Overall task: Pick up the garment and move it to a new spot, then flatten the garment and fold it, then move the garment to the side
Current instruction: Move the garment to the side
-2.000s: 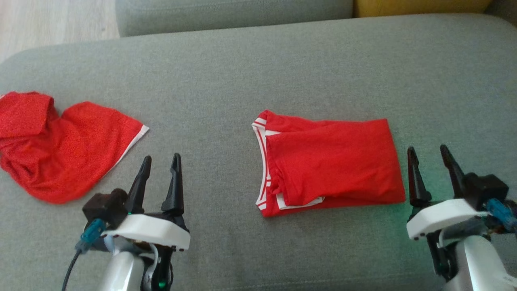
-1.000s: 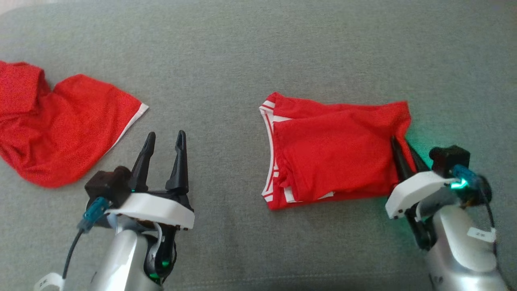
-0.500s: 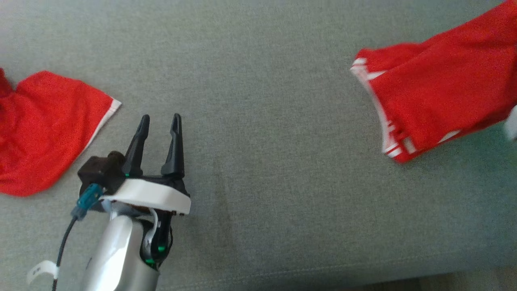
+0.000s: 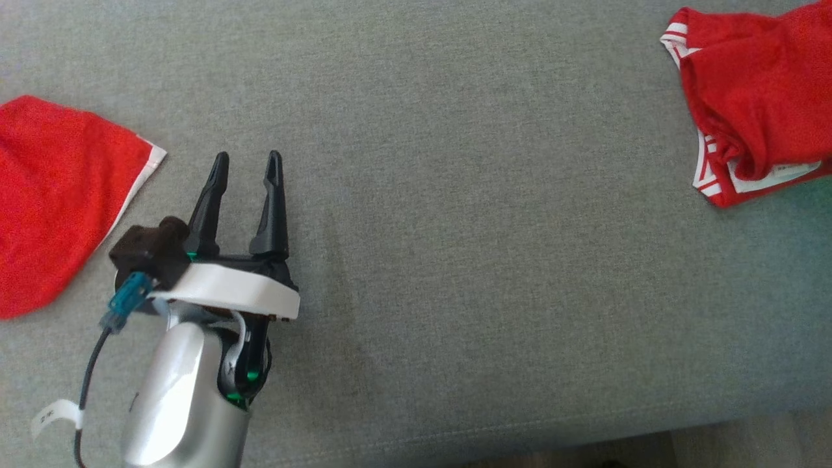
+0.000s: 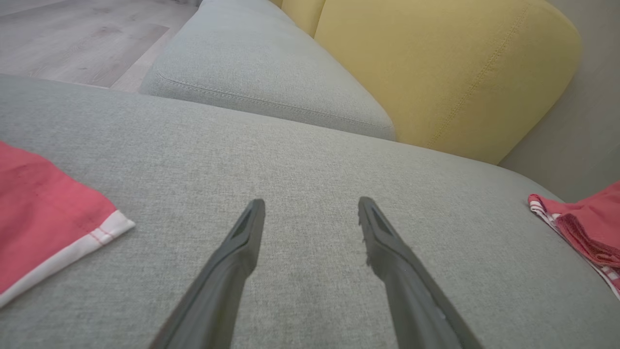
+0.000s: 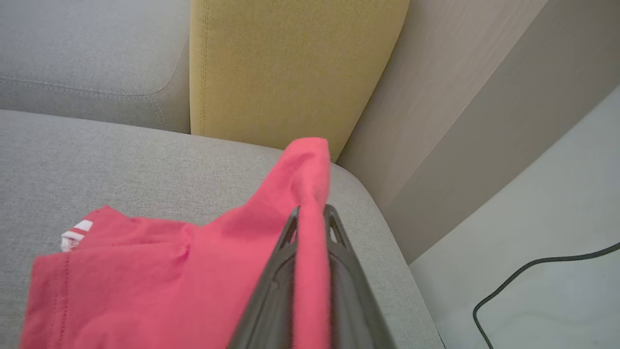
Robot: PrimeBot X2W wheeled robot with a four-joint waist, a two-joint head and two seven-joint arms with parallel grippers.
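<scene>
The folded red garment [image 4: 754,97] with white-striped trim lies bunched at the far right of the grey sofa seat [image 4: 455,227]. In the right wrist view my right gripper [image 6: 312,209] is shut on the garment [image 6: 169,271], pinching a raised fold of its edge near the seat's right end. My left gripper [image 4: 247,156] hovers open over bare cushion at the lower left, with nothing between its fingers [image 5: 311,202]. The garment's trimmed corner [image 5: 586,232] peeks in at the right of the left wrist view.
A second red cloth [image 4: 52,188] with a white hem lies at the seat's left [image 5: 43,213]. A yellow back cushion [image 6: 281,63] and a grey one [image 5: 271,82] stand behind. Beyond the seat's right end, a black cable [image 6: 533,271] lies on the pale floor.
The right gripper closed on the garment's right edge and dragged it far to the right across the seat. The head camera has shifted too. The left gripper stays open.
</scene>
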